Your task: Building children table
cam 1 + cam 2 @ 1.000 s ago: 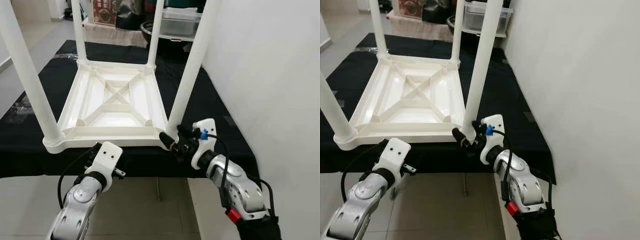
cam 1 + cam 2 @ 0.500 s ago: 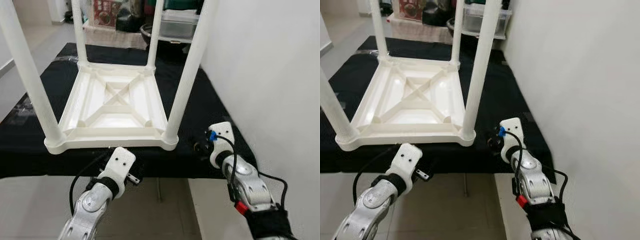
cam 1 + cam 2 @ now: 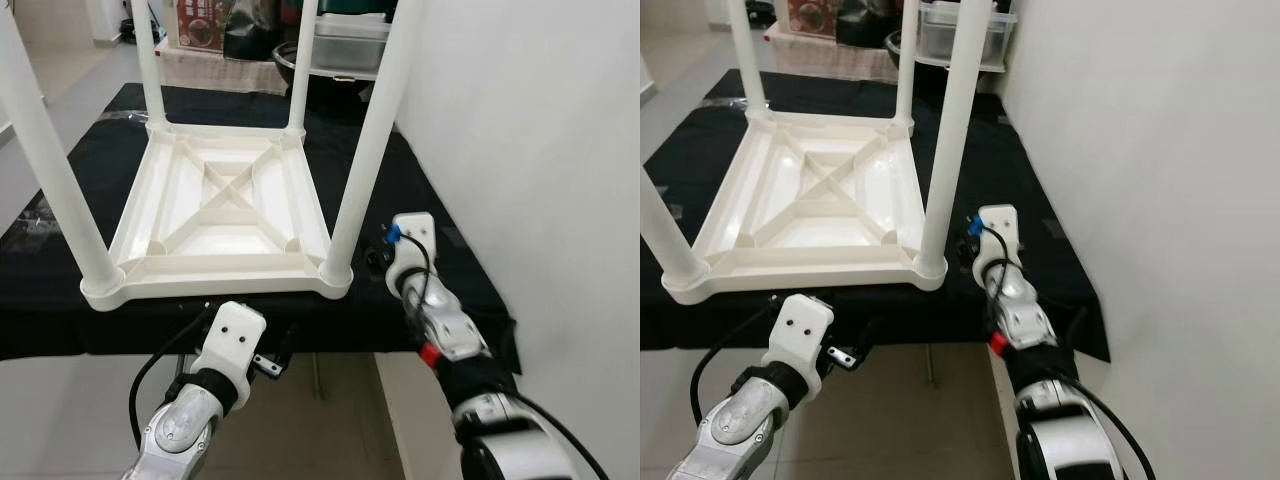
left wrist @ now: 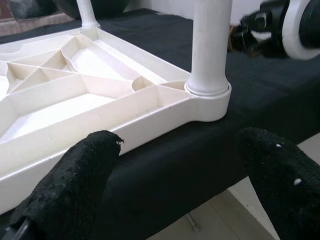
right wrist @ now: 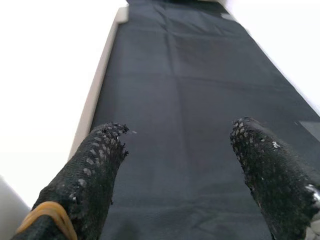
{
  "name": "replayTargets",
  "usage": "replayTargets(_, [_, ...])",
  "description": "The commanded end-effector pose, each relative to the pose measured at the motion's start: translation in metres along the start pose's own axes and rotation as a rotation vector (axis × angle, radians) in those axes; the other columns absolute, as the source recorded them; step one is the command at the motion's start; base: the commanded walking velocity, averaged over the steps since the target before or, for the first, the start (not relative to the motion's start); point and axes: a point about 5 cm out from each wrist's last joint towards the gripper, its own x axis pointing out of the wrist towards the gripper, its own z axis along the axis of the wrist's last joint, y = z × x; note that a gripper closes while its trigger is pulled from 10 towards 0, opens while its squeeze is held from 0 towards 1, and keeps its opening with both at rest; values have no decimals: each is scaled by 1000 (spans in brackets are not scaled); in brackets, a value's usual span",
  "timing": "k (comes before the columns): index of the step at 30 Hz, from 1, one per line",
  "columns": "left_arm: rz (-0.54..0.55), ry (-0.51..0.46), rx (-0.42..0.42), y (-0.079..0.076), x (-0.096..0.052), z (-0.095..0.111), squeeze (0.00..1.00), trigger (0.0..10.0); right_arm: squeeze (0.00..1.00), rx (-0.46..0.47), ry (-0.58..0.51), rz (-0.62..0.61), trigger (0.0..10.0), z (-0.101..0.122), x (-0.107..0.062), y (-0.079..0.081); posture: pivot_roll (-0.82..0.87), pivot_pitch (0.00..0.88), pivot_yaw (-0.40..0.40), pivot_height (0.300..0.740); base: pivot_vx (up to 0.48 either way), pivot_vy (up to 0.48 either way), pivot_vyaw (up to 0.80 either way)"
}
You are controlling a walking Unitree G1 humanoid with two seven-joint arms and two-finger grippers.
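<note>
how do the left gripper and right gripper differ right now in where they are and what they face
The left gripper sits low, in front of the black cloth's near edge, below the white table's rim; the right gripper is raised over the cloth, beside the near right leg. The left wrist view faces that leg's socket; the right wrist view faces bare cloth along the wall. Both are open and hold nothing.

The upturned table [image 3: 225,200] was plain cream-white, ribbed in an X. Beneath it lay a black cloth [image 3: 420,215]. Both grippers' fingers [image 4: 70,190] were black and pebbled.
</note>
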Motion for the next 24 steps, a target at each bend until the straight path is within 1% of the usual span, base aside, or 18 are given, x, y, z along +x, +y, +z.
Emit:
replayTargets(1, [-16,14,-26,-4,-2,-1,0,10000,0,-12,13,-38,10000,-5,0,-6,153,151,-122,740,0,0,0])
replayTargets(2, [-16,14,-26,-4,-2,-1,0,10000,0,-12,13,-38,10000,-5,0,-6,153,151,-122,740,0,0,0])
replayTargets(4, [-8,1,-33,-4,-3,6,0,10000,0,-36,14,-29,10000,-4,3,-4,147,184,-125,740,0,0,0])
replayTargets(6, [-7,-5,-33,-5,-3,9,0,10000,0,-45,15,-24,10000,-3,4,-3,147,184,-125,740,0,0,0])
replayTargets(8, [-2,-27,-39,-6,-4,18,0,10000,0,-64,26,-12,10000,-5,5,-3,145,218,-134,740,0,0,0])
replayTargets(12, [-1,-32,-40,-7,-5,20,0,10000,0,-75,34,-6,10000,-7,5,-2,143,220,-134,740,0,0,0])
replayTargets(14, [4,-39,-46,-8,-6,24,0,10000,0,-95,80,35,10000,-15,4,5,127,238,-133,740,0,0,0])
replayTargets(15, [4,-39,-46,-8,-6,24,0,10000,0,-95,80,35,10000,-15,4,5,127,238,-133,740,0,0,0])
replayTargets(17, [11,-41,-58,-8,-7,27,0,10000,0,-62,88,95,10000,-15,4,19,125,246,-138,740,0,0,0])
replayTargets(19, [11,-41,-58,-8,-7,27,0,10000,0,-62,88,95,10000,-15,4,19,125,246,-138,740,0,0,0])
replayTargets(20, [18,-43,-64,-7,-7,28,0,10000,0,-19,81,132,10000,-10,4,29,116,258,-137,740,0,0,0])
replayTargets(21, [18,-43,-64,-7,-7,28,0,10000,0,-19,81,132,10000,-10,4,29,116,258,-137,740,0,0,0])
replayTargets(23, [61,-68,-77,0,-6,33,0,10000,0,62,28,252,10000,11,1,62,97,261,-148,740,0,0,0])
replayTargets(24, [61,-68,-77,0,-6,33,0,10000,0,62,28,252,10000,11,1,62,97,261,-148,740,0,0,0])
